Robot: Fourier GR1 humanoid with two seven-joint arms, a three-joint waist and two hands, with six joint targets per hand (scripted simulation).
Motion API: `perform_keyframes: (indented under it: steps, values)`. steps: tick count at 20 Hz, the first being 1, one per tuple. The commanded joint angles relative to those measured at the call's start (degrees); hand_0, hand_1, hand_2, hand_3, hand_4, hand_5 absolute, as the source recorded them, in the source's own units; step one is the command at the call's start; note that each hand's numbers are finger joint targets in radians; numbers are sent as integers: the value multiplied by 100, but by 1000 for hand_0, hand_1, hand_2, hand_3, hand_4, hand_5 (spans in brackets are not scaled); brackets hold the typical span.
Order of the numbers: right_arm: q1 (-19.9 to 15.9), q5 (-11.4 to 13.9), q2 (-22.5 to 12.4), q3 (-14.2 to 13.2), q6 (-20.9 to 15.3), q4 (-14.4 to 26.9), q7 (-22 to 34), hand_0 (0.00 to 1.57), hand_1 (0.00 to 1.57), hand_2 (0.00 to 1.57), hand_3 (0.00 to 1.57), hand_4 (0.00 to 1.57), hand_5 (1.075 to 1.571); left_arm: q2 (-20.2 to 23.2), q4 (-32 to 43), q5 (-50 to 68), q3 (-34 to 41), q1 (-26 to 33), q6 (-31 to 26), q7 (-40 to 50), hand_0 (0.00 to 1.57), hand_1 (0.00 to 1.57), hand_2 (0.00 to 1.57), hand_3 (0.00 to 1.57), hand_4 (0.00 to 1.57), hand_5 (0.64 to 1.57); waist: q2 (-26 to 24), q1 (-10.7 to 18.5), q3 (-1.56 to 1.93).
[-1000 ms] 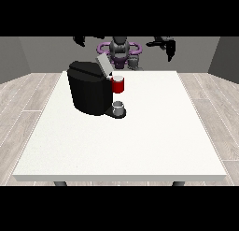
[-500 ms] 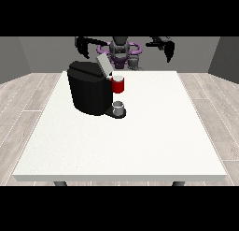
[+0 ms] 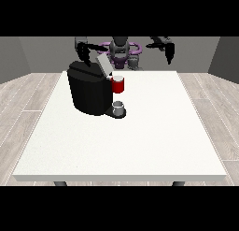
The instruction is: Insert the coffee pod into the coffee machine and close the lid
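Front view: coffee machine (image 3: 88, 92) w/ lid (image 3: 103, 65) up on tabletop (image 3: 154, 132), grey thing (image 3: 119, 105) on its tray, maybe the pod, can't tell; robot hand at view's left (image 3: 84, 51) above machine, fingers hanging, nothing held, could knock lid; other robot hand (image 3: 169, 51) far edge, lots of open room.

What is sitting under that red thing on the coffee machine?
Below the red thing at the machine, a small grey thing stands on the coffee machine base. I cannot tell whether it is the pod. Anything inside the machine is hidden by its black body.
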Motion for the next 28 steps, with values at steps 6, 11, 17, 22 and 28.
perform_keyframes:
  steps: [6, 11, 17, 22, 28]
  values:
    - [-404, 353, 123, 162, -85, 443, -139, 0, 0, 0, 0, 0, 1571, 336, -381, 223, 82, 283, -41, -44, 0, 0, 0, 0, 0, 1571, 242, -87, -1]
    - [-693, 269, -65, 1, 160, 646, -407, 0, 0, 0, 0, 0, 1571, 479, -249, 398, 261, 40, -28, -166, 0, 0, 0, 0, 0, 1571, 573, -167, -1]
    - [-986, 376, 109, 24, -96, 856, -51, 0, 0, 0, 0, 0, 1571, 247, -707, 164, -233, 347, 133, 363, 0, 0, 0, 0, 0, 1571, 282, 131, -1]
    - [-1213, 544, 275, 96, -303, 1038, -122, 0, 0, 0, 0, 0, 1571, 358, -688, 274, -198, 179, 54, 306, 0, 0, 0, 0, 0, 1571, 428, 229, 0]
    - [-1445, 541, 14, 123, 91, 1017, -238, 0, 0, 0, 0, 214, 1571, 226, -542, 200, -227, 184, 289, 83, 0, 0, 0, 0, 24, 1571, 524, 112, 0]
